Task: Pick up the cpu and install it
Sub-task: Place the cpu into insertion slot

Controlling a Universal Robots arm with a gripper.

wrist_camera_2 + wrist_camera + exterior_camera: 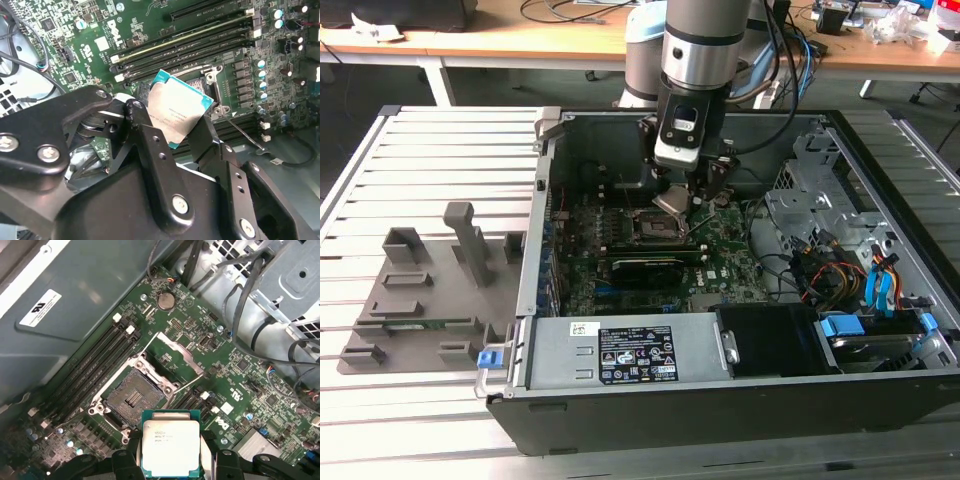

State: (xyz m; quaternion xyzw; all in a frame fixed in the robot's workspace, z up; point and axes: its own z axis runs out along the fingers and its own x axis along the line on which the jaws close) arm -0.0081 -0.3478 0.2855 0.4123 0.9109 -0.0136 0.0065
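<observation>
The cpu is a small square chip with a silvery top and a green rim, and my gripper is shut on it, one black finger on each side. In the second wrist view the cpu hangs tilted between the fingers above the motherboard. The open black socket with its metal frame lies just beyond the chip, empty, its load plate swung up. In the exterior view the gripper hovers a little above the socket inside the open computer case.
Memory slots flank the socket. A bundle of cables and a metal drive cage fill the case toward the exterior view's right. A grey parts fixture stands on the slatted table beside the case.
</observation>
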